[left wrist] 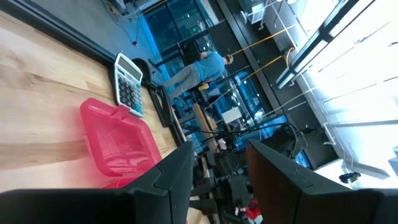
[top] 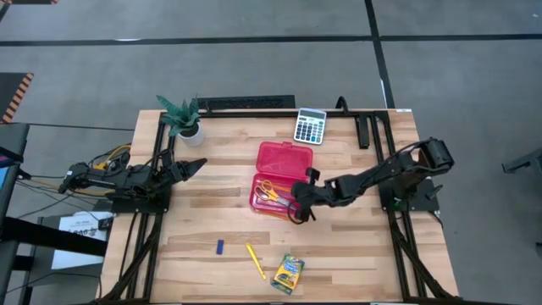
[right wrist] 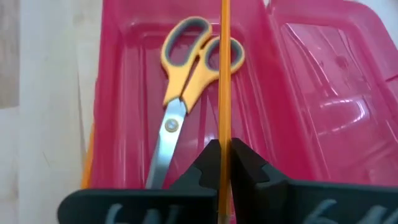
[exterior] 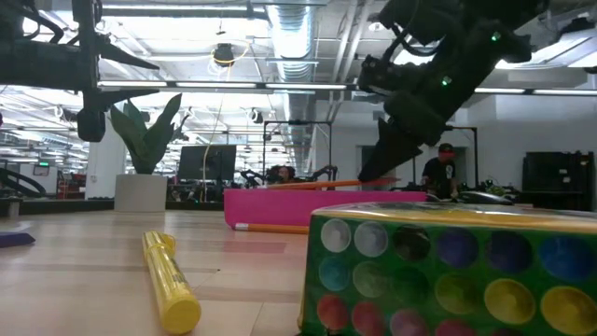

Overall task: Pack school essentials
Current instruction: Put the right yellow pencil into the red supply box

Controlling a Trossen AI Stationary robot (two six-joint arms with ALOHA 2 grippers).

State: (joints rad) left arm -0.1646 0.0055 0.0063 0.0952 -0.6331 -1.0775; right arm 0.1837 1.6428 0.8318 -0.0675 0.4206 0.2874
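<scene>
1. I see the crayon box (exterior: 448,271) nearest, on the table.
2. Right gripper (right wrist: 222,155) pinches a pencil (right wrist: 224,74) over the red case (right wrist: 298,93); left gripper (left wrist: 217,168) spread.
3. I judge the pencil light, stiff and slippery; hold mid-shaft.

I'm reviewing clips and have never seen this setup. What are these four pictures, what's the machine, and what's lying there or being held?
Two robot arms work at a wooden table. One picture looks straight down, one sits at tabletop level, and one rides on each wrist. The right claw is shut on a thin orange pencil, above the open red case where scissors lie. The left claw waits open near a potted plant. On the table lie a calculator, a blue piece, a yellow stick and a crayon box.
</scene>
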